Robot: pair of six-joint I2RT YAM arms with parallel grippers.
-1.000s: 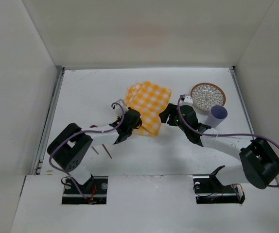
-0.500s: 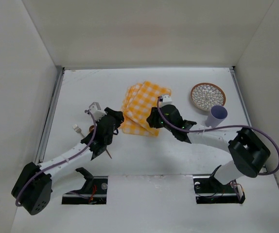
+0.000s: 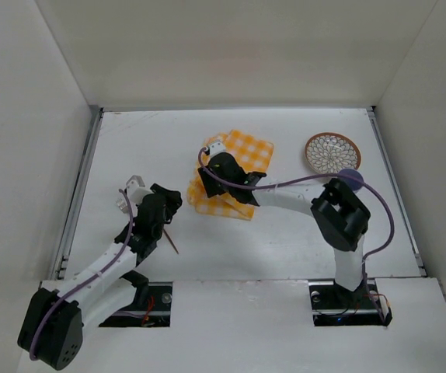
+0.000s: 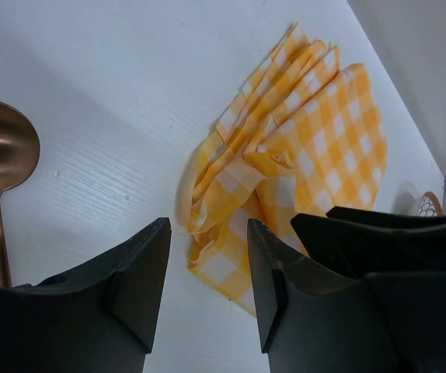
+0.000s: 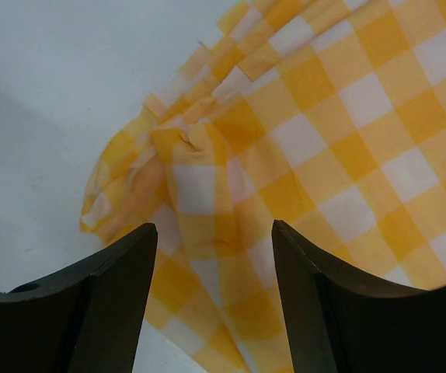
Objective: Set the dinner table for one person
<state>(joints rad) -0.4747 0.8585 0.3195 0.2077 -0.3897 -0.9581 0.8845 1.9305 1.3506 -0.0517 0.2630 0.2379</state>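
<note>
Dinner table (image 3: 285, 233) under right claw (image 5: 211, 233), jaws spread (over rumpled checked cloth (image 5: 347, 101))

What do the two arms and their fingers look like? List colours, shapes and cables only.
The left arm and right arm both have white links joined by chunky black joint housings. A purple cable loops loosely along each. The fingers are thick, matte black wedges with rounded tips, alike on both arms. No markings show.

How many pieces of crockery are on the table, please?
2: a patterned plate at the far right, and a purple cup just nearer, partly behind the right arm.
</note>
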